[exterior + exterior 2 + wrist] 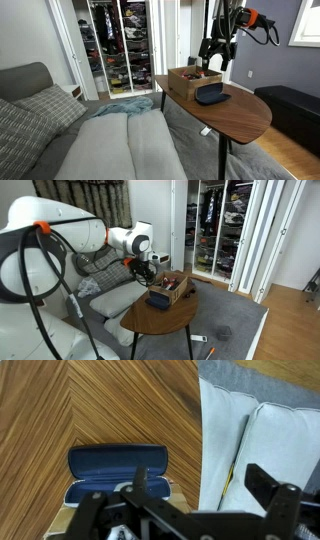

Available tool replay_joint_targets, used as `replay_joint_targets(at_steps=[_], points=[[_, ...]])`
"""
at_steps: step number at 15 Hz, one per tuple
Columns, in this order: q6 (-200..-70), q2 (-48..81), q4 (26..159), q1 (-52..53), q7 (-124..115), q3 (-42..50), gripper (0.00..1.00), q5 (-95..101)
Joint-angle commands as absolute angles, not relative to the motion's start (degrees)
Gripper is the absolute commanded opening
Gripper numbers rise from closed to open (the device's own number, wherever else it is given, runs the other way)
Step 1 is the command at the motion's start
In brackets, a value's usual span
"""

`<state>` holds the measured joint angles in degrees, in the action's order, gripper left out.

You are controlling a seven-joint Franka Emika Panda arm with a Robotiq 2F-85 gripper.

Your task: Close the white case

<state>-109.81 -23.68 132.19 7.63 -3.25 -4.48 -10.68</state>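
Observation:
The white case (pixel 115 464) lies open on the wooden table (pixel 100 400). Its dark navy lining faces up, with a paler half (pixel 95 491) towards the bottom of the wrist view. In both exterior views it shows as a dark flat shape (pixel 212 96) (pixel 158 300) beside the brown box. My gripper (pixel 200 485) is open and empty. It hangs above the table over the box and the case's near edge (pixel 215 55) (pixel 148 272), touching nothing. The case's white outer shell is hidden.
A brown open-topped cardboard box (pixel 185 80) (pixel 173 284) stands on the oval table next to the case. A grey sofa with cushions (pixel 60 130) (pixel 260 430) lies beside the table's edge. An open closet (pixel 120 45) is behind.

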Motion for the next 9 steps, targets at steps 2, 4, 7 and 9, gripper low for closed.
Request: replay_joint_targets(at_steps=[2, 4, 7, 9], points=[[-109.62, -23.67, 132.06, 7.11, -3.10, -4.91, 1.00, -10.85], [-109.62, -23.67, 132.06, 7.11, -3.10, -4.91, 1.00, -10.85], [-110.52, -23.00, 132.43, 5.71, -5.56, -4.41, 1.00, -10.80], [-112.26, -23.19, 133.25, 4.51, -6.10, -4.09, 1.00, -10.33]])
